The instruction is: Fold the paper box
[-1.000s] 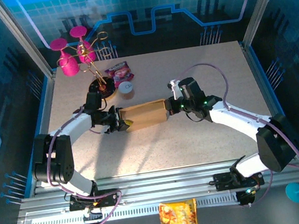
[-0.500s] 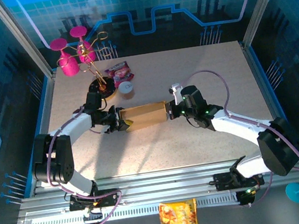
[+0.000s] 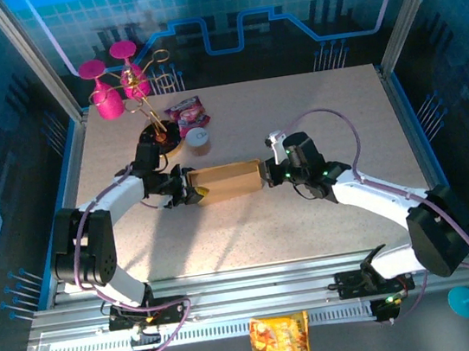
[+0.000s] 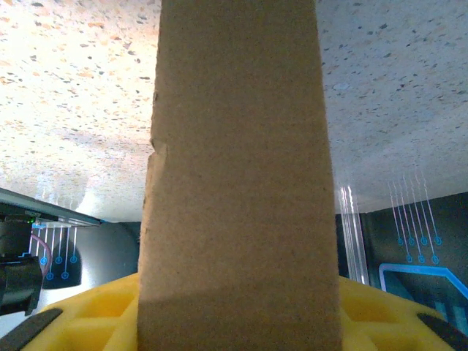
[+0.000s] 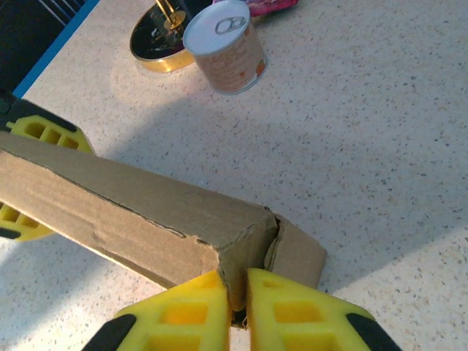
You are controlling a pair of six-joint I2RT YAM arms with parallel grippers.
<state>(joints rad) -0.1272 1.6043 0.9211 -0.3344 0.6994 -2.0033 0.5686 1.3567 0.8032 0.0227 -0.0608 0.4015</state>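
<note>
The paper box [image 3: 227, 181] is a long brown cardboard piece lying across the table middle, spanning between both grippers. My left gripper [image 3: 191, 190] is shut on its left end. In the left wrist view the cardboard [image 4: 238, 183] runs straight out between the yellow fingers [image 4: 88, 314] of the left gripper [image 4: 238, 289]. My right gripper [image 3: 267, 175] meets the right end. In the right wrist view the right gripper [image 5: 234, 281] pinches a folded end flap of the box [image 5: 131, 205], and a second flap juts out to the right.
A small can [image 3: 198, 137] [image 5: 225, 47] and a gold-and-black stand base [image 3: 162, 138] [image 5: 161, 40] sit just behind the box. Pink glasses [image 3: 109, 93] and a pink packet [image 3: 186, 110] are at the back left. An orange snack packet [image 3: 281, 343] lies on the front rail.
My right wrist has shifted slightly down and toward the near side while staying on the box's right end. The left arm and the box have hardly moved.
</note>
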